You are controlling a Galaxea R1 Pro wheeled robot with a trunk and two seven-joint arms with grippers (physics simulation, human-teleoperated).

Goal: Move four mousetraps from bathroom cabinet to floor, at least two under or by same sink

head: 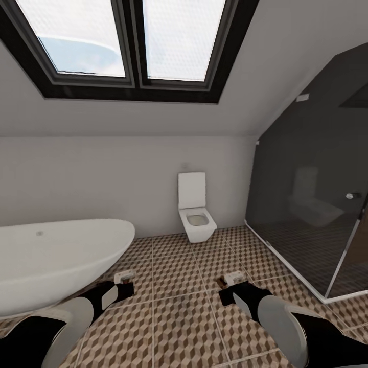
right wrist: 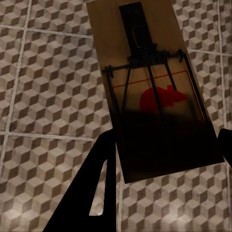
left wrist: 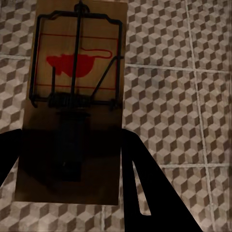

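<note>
Both arms reach forward over the bathroom floor (head: 176, 306), which has cube-patterned tiles. My left gripper (head: 124, 285) is shut on a mousetrap (left wrist: 77, 63), a brown board with a wire bar and a red mouse print, seen in the head view as a small pale slab (head: 124, 276). My right gripper (head: 231, 289) is shut on another mousetrap (right wrist: 154, 92), which in the head view is a small slab (head: 235, 278) at the fingertips. Both traps hang above the tiles. The cabinet is out of view.
A white bathtub (head: 56, 260) stands close on the left, beside my left arm. A white toilet (head: 196, 217) sits against the far wall. A dark glass shower enclosure (head: 312, 204) fills the right side. Open tiled floor lies between them.
</note>
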